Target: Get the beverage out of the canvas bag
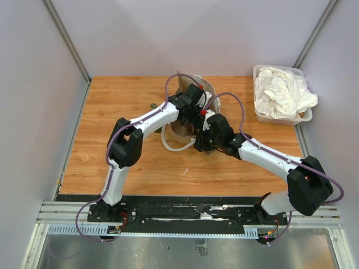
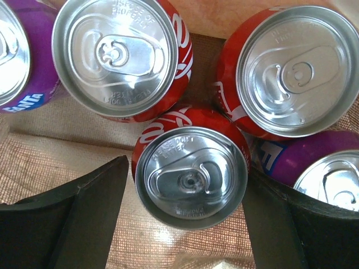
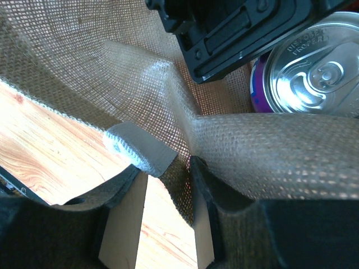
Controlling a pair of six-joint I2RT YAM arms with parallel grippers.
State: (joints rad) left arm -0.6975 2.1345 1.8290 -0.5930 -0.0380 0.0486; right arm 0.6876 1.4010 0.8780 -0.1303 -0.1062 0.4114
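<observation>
The canvas bag (image 1: 207,88) stands upright near the middle of the wooden table (image 1: 112,112), mouth up. Both arms reach to it from the near edge. A clear bin (image 1: 263,116) of white cloth (image 1: 280,92) sits at the far right corner, well apart from the bag.

Left gripper (image 2: 185,168): positioned inside the bag, pointing down at the cans. Its fingers (image 2: 84,218) are spread apart, one on each side of the centre red can (image 2: 190,176). A narrow gap shows at the left finger. Whether the right finger touches the can cannot be told.

Bag contents, left wrist view: the centre red can stands upright with its pull tab up. Two further red cans (image 2: 120,56) stand just beyond it. Purple cans (image 2: 22,56) stand at the left and right edges. The cans are packed close together on the woven bag floor.

Right gripper (image 3: 168,185): located at the bag rim. Its fingers (image 3: 216,193) are part open around a fold of the woven fabric, just beside a white patch (image 3: 137,148). Creases run through the fabric near the fingers. In the right wrist view, the black body of the left gripper and one purple can are visible inside the bag.
</observation>
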